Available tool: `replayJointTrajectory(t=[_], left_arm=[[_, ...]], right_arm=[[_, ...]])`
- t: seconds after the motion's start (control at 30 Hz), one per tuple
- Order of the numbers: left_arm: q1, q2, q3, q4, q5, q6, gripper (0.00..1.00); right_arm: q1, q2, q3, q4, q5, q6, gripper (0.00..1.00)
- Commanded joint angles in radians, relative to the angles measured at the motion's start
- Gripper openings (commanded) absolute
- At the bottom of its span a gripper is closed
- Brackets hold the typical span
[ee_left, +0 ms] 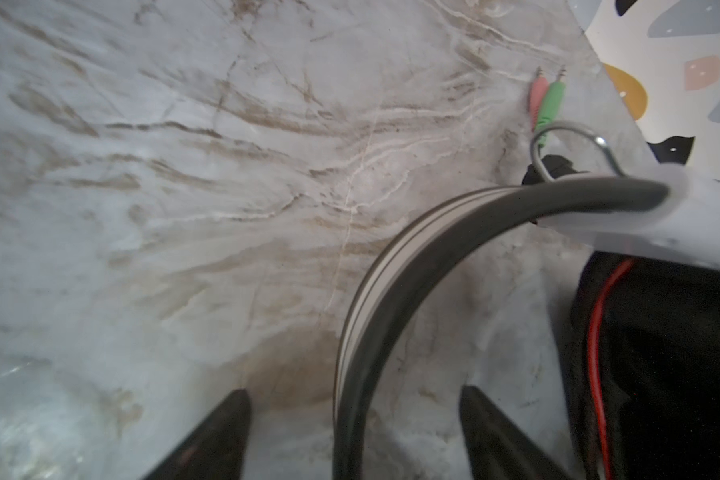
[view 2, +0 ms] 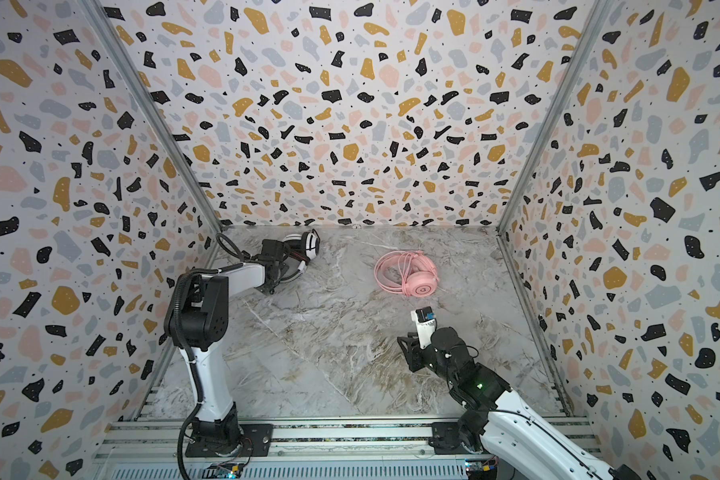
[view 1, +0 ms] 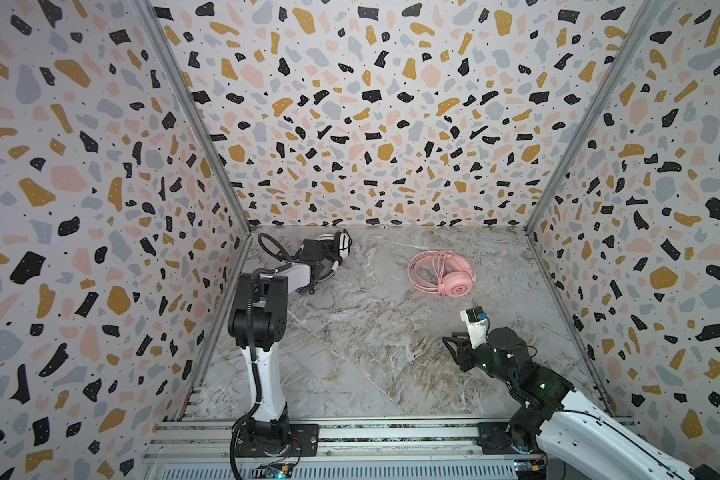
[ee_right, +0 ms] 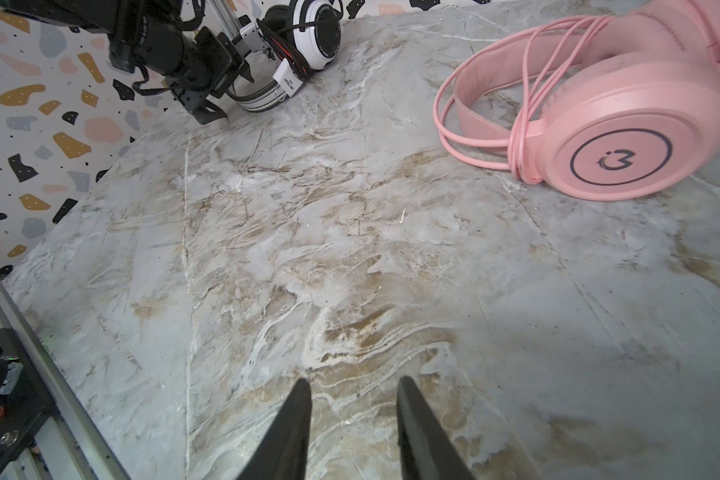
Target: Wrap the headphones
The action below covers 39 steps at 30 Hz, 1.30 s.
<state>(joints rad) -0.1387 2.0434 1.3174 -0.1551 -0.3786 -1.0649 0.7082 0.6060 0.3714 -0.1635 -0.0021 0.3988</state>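
L claw (ee_left: 354, 390): fingers spread wide, gripping nothing. The striped headband (ee_left: 391, 266) of the white/black headphones (view 1: 341, 243) runs thru the gap btwn them, no pinch visible. That set sits at the far-left corner of the worktop (view 1: 371, 353), close to the left wall (view 1: 100, 208). In both top views the L arm reaches out to it, claw right at the band. Pink + green jack plugs (ee_left: 545, 99) lie flat on the worktop just past the band, near the wall. Red wire (ee_left: 595, 332) shows beside the dark ear cup in the L wrist view. In the R wrist view dark cable strands cross the white cup and the headband's white end joint shows beside it. Can't tell how tidy the wrap is.

Pink headphones (view 1: 445, 274): far half of the worktop, right of centre, lying flat, well apart from the white/black set. Pink cable (ee_right: 528, 83) is looped several turns round the band and cup stem. Nothing touches them.

R claw (ee_right: 354, 382): partly open, narrow gap, nothing btwn the fingers. It hangs over bare worktop at near right, short of the pink set.
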Motion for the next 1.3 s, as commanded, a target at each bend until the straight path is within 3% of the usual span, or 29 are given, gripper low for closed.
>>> replayJointTrajectory(t=[0.0,0.2,0.37,0.5,0.63,0.67,0.77,0.9,0.97,1.07,1.13,1.2,1.27], left_arm=[[-0.001,-0.062,-0.054,0.04,0.034,0.064,0.91],[-0.001,-0.294,-0.3,0.186,-0.033,0.112,0.92],[-0.001,-0.505,-0.516,0.293,-0.205,0.218,0.92],[-0.001,-0.696,-0.704,0.375,-0.315,0.287,0.93],[-0.001,-0.87,-0.835,0.439,-0.379,0.374,0.95],[-0.001,-0.915,-0.866,0.459,-0.393,0.408,0.99],[-0.001,-1.039,-0.958,0.564,-0.411,0.571,1.0],[-0.001,-1.186,-1.081,0.677,-0.502,0.689,1.0],[-0.001,-1.228,-1.179,0.82,-0.482,0.772,1.0],[0.0,-1.249,-1.322,1.039,-0.493,0.837,1.0],[0.0,-1.246,-1.366,1.097,-0.492,0.852,1.0],[0.001,-1.234,-1.398,1.178,-0.496,0.861,1.0],[0.001,-1.215,-1.451,1.32,-0.478,0.868,1.0]], right_arm=[[0.004,0.003,0.033,-0.005,0.069,-0.003,0.37],[-0.01,-0.006,0.099,-0.007,0.272,-0.013,0.42],[-0.072,0.016,0.117,0.068,0.315,-0.047,0.49],[-0.165,0.053,0.115,0.12,0.34,-0.053,0.61],[-0.29,0.083,0.072,0.206,0.438,-0.054,0.77],[-0.333,0.088,0.048,0.247,0.462,-0.053,0.79],[-0.452,0.108,-0.057,0.4,0.489,-0.059,0.8],[-0.597,0.163,-0.172,0.622,0.427,-0.099,0.82],[-0.639,0.194,-0.223,0.739,0.359,-0.122,0.83],[-0.657,0.268,-0.338,1.042,0.357,-0.167,0.83],[-0.658,0.341,-0.391,1.25,0.349,-0.232,0.83],[-0.658,0.445,-0.402,1.388,0.281,-0.277,0.84],[-0.653,0.543,-0.413,1.54,0.198,-0.298,0.95]])
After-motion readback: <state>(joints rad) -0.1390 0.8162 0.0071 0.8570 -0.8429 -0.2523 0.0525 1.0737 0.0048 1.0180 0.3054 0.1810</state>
